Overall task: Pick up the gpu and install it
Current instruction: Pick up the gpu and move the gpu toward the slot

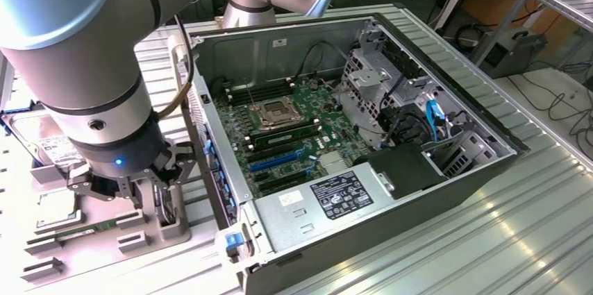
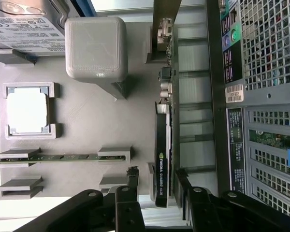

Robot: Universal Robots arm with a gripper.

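Note:
The gpu [image 2: 162, 159] stands on its edge in a slot of the grey parts holder [image 2: 87, 125]. It is a thin black card with a pale-lettered label, and its silvery bracket [image 2: 166, 43] is at the far end. My gripper [image 2: 157, 181] is open, with one finger on each side of the card's near end and a small gap on both sides. In the exterior view the gripper [image 1: 148, 194] hangs low over the holder [image 1: 93, 253] at that view's left, beside the open computer case [image 1: 352, 135], and the gpu [image 1: 166, 206] shows as a dark sliver between the fingers.
The holder also carries a hard drive [image 2: 24, 24] with a white label, a grey block [image 2: 95, 48], a processor [image 2: 29, 110] and a green memory stick [image 2: 63, 157]. The case's perforated rear wall [image 2: 266, 58] stands close beside the card. Blue slots [image 1: 278, 159] lie on the motherboard.

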